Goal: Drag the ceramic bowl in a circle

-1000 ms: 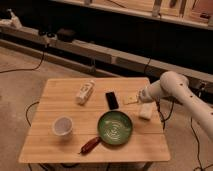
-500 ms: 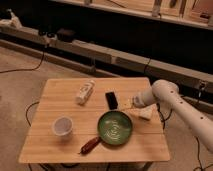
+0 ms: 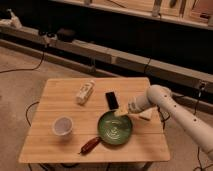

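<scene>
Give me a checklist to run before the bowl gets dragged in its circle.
1. The tool is at the bowl, over its far right rim: ok.
2. The tool is touching the rim: cannot tell.
3. The bowl sits upright and fully on the table: ok.
4. Circle path is free: not ok. The brown object lies at the near left rim and the phone is just behind the bowl.
5. The cup stands apart from the bowl: ok.
</scene>
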Motion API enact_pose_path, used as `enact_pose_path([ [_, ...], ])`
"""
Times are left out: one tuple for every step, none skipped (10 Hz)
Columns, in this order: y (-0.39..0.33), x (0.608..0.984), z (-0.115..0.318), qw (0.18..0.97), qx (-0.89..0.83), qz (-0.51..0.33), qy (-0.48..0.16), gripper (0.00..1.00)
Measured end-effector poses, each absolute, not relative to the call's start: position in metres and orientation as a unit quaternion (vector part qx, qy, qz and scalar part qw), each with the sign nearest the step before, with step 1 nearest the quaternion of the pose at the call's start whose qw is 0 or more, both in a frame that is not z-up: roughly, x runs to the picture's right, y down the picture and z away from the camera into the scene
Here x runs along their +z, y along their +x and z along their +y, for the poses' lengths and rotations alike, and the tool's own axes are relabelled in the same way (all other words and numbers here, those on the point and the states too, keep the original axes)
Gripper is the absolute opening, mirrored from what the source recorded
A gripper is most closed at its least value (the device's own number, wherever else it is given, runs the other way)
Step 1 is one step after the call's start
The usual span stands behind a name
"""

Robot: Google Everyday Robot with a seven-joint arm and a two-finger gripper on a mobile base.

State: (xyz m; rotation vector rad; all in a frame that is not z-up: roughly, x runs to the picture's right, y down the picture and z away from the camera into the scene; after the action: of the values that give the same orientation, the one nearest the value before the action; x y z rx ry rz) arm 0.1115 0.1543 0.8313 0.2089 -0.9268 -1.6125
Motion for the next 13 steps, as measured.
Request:
enact_pose_path([
  [0.111, 0.832, 0.158, 0.590, -0.694, -0.403, 0.086, 0.65],
  [0.112, 0.835, 0.161, 0.589, -0.694, -0.407, 0.081, 0.65],
  [0.113, 0.838, 0.165, 0.590, -0.693, -0.408, 0.073, 0.65],
  [0.114, 0.841, 0.167, 0.591, -0.692, -0.408, 0.067, 0.65],
  [0.116, 0.845, 0.171, 0.594, -0.691, -0.408, 0.057, 0.65],
  [0.118, 0.849, 0.175, 0.596, -0.690, -0.408, 0.048, 0.63],
  [0.119, 0.852, 0.178, 0.599, -0.688, -0.408, 0.041, 0.55],
  [0.120, 0.854, 0.179, 0.601, -0.687, -0.407, 0.035, 0.45],
  [0.120, 0.856, 0.180, 0.603, -0.686, -0.407, 0.031, 0.37],
  [0.121, 0.858, 0.181, 0.607, -0.683, -0.406, 0.025, 0.23],
  [0.121, 0.859, 0.181, 0.609, -0.681, -0.405, 0.022, 0.16],
  [0.123, 0.860, 0.179, 0.613, -0.679, -0.403, 0.018, 0.12],
  [0.125, 0.860, 0.177, 0.616, -0.679, -0.398, 0.017, 0.11],
])
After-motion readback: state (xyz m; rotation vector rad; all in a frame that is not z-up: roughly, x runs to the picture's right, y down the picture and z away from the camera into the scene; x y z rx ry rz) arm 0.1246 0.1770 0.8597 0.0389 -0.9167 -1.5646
